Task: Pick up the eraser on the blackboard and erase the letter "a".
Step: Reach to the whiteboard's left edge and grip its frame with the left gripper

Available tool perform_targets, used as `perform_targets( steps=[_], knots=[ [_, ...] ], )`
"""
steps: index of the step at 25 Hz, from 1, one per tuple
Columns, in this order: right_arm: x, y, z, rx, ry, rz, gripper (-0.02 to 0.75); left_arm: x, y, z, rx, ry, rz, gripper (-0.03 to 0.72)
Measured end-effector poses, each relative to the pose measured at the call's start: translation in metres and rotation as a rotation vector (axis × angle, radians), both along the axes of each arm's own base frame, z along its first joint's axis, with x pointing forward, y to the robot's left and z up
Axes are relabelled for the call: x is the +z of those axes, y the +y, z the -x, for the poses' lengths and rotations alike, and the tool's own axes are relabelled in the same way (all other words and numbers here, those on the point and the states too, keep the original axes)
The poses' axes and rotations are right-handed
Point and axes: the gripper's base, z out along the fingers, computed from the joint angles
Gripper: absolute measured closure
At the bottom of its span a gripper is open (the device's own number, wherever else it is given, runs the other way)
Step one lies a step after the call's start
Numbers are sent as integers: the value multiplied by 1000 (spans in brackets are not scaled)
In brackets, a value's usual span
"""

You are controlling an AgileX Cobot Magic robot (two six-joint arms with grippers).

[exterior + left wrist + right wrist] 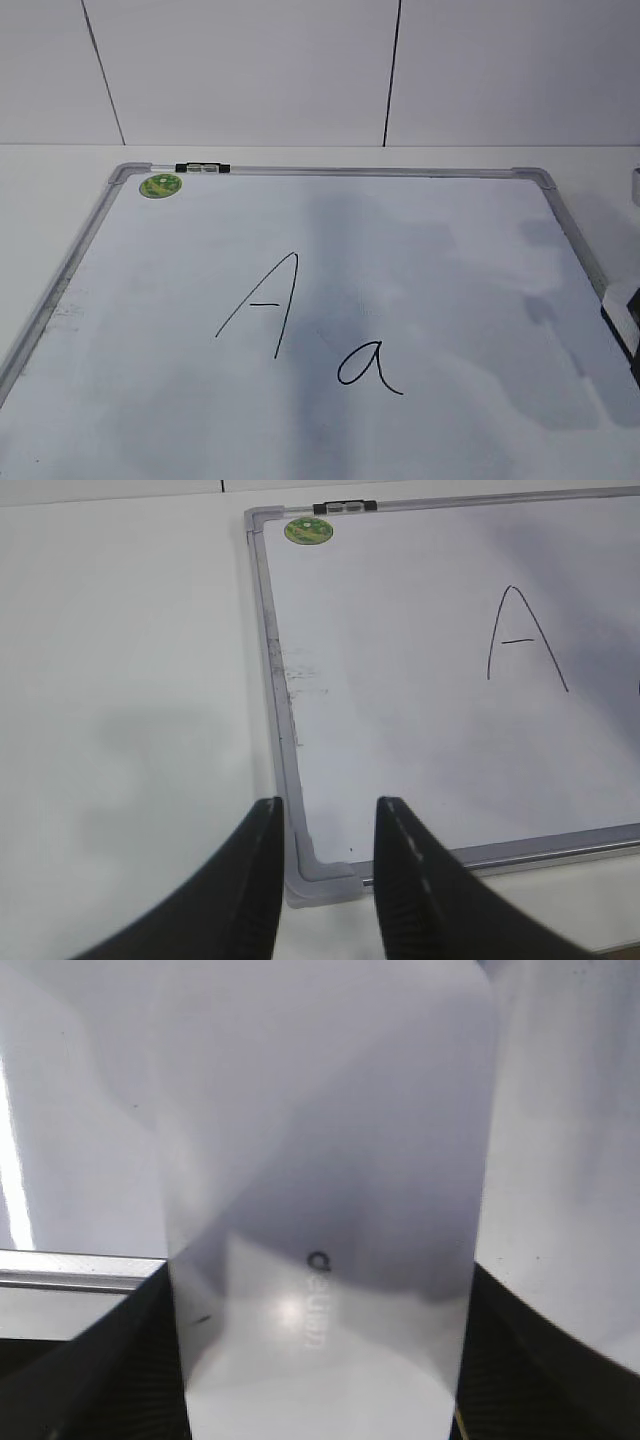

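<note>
Eraser [320, 1210] fills only right gripper's [320, 1380] camera.

Exterior view slants down on the blackboard [450, 250]; left wrist shares its corner (right perhaps pressed close).

Most of the right wrist view is filled by the eraser [325, 1190], a white rounded block with faint grey lettering and a small dark mark on its top face. It is flanked low down by the dark fingers [110, 1360] of the right gripper [320, 1380], one pressed against each long side. The blackboard [570, 1160] is seen behind it, its grey frame strip [75, 1270] crossing the lower left
</note>
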Motion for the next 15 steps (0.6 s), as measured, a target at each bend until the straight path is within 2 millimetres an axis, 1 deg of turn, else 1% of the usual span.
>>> perform_targets(
  steps=[5,15],
  knots=[
    [6,4,6,24,-15,-3,176,0,0,-2,-1,16,1,453],
    [8,20,12,104,-15,-4,176,-2,-2,-35,-1,220,-4,450]
  ],
)
